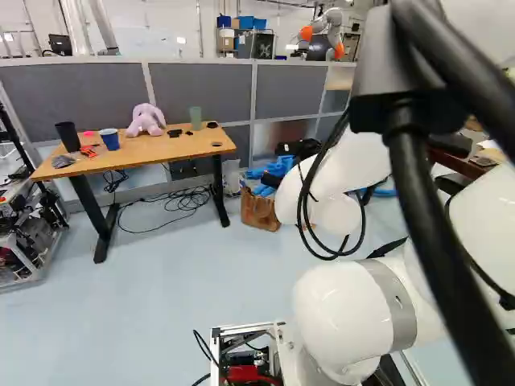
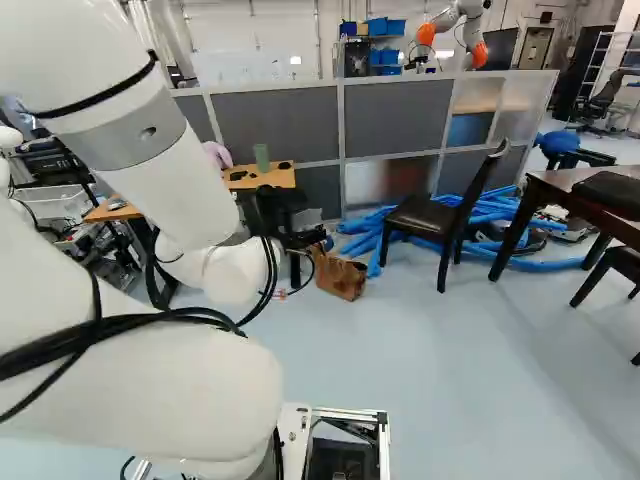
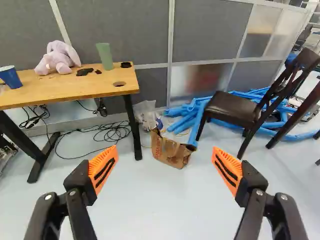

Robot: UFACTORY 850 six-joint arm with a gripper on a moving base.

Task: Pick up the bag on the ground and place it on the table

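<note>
Gripper (image 3: 165,148) stood wide, holding nothing. Ahead, brown bag (image 3: 171,151) sat on the floor (image 3: 150,200), near a table leg (image 3: 133,127). Judged nothing done: grasp, lift and placing on the table (image 3: 75,90) all remained. Bag's markings were too small to read.

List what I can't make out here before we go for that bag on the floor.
Brown bag contents: wrist view, hidden by its own side.
Black things on the wooden table: wrist view, too small to identify.
Green cup, inside: wrist view, hidden by its wall.
Dark table, far end: right base view, cut off by the right edge.
</note>
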